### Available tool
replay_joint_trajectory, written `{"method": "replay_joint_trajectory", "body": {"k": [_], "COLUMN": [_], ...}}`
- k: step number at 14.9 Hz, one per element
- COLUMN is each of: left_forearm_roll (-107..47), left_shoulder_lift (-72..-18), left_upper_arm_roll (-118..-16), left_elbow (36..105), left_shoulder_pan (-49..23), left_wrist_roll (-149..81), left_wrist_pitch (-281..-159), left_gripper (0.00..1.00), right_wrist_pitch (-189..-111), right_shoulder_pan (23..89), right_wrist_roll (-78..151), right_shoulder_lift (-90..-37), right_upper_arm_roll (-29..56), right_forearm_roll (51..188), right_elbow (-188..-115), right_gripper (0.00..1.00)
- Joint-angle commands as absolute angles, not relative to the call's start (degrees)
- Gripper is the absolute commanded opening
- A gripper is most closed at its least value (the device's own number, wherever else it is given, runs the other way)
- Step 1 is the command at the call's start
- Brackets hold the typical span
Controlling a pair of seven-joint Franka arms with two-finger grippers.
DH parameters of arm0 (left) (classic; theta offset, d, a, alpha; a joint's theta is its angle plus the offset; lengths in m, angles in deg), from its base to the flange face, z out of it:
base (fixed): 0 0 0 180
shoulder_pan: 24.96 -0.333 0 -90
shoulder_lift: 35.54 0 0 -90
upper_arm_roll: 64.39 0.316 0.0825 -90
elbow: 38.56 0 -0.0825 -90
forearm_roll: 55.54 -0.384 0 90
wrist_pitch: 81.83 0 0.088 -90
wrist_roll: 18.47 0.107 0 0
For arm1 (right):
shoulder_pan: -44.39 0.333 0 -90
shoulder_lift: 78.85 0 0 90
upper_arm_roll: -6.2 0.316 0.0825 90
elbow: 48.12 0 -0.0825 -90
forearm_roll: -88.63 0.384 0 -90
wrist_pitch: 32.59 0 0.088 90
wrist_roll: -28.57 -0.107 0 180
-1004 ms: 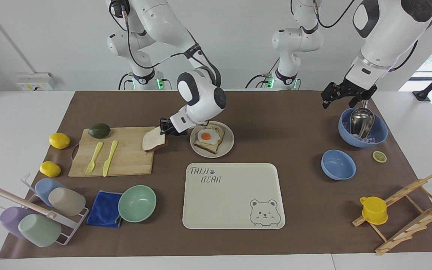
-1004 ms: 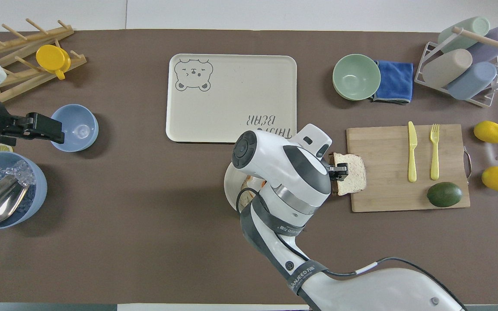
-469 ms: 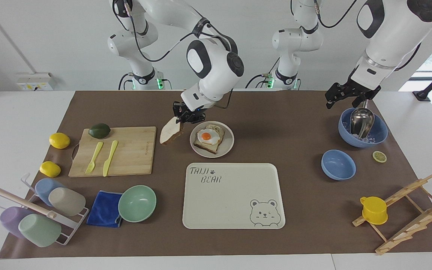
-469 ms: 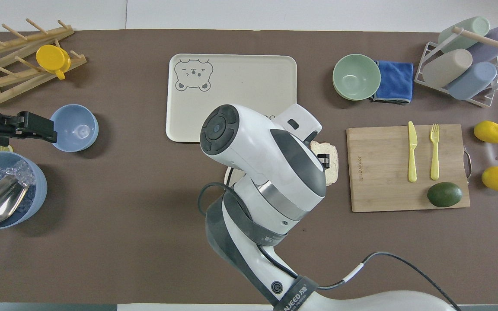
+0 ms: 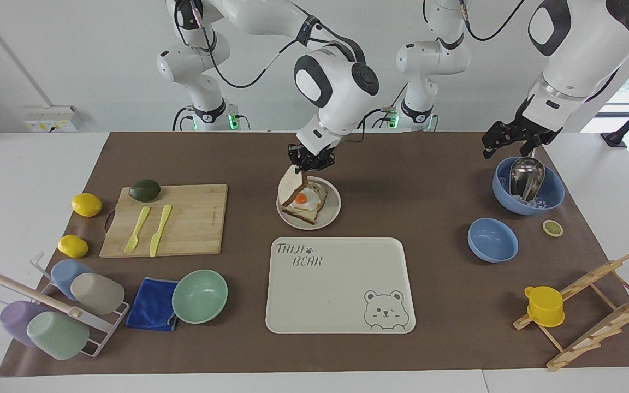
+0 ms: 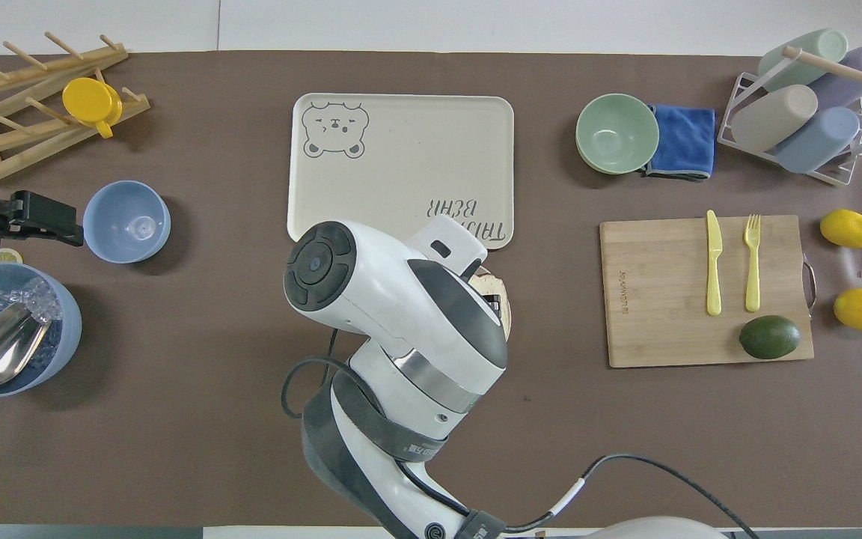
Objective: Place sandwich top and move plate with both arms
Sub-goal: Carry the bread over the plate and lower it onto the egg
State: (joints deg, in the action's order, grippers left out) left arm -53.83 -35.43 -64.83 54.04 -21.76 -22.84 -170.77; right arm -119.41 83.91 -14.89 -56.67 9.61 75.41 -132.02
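Note:
My right gripper is shut on the top edge of the sandwich top, a plain white bread slice. The slice hangs almost upright over the edge of the plate that is toward the right arm's end of the table. On the plate lies a bread slice bearing a fried egg. In the overhead view my right arm covers the plate, and only a sliver of its rim shows. My left gripper hangs in the air near the small blue bowl and holds nothing; it also shows in the overhead view.
The cream Taiji Bear tray lies farther from the robots than the plate. A cutting board with a fork, a knife and an avocado lies toward the right arm's end. A small blue bowl, a mint bowl, cup racks and lemons stand around.
My right gripper has lifted the bread slice off the cutting board and carried it sideways until it is over the plate's edge. The left gripper has drifted slightly toward its end of the table.

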Motion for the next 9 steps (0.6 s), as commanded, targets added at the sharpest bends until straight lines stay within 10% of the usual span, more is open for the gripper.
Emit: {"method": "replay_joint_trajectory", "body": {"k": [1,9], "left_forearm_roll": [-54.6,-54.6], "left_shoulder_lift": [-34.5,-34.6], "left_upper_arm_roll": [-65.2,-65.2], "left_elbow": [54.6,54.6], "left_shoulder_pan": [-22.8,-22.9], "left_wrist_roll": [-22.3,-22.6], "left_wrist_pitch": [-170.9,-172.5], "left_gripper": [1.0,1.0], "right_wrist_pitch": [-121.2,-127.3], "right_shoulder_pan": [83.4,83.2], "right_wrist_roll": [-15.4,-16.8], "right_shoulder_lift": [-56.0,-57.3], "right_upper_arm_roll": [9.8,9.8], "right_forearm_roll": [77.6,77.9], "right_elbow": [-132.7,-140.1], "right_gripper": [0.0,0.0]}}
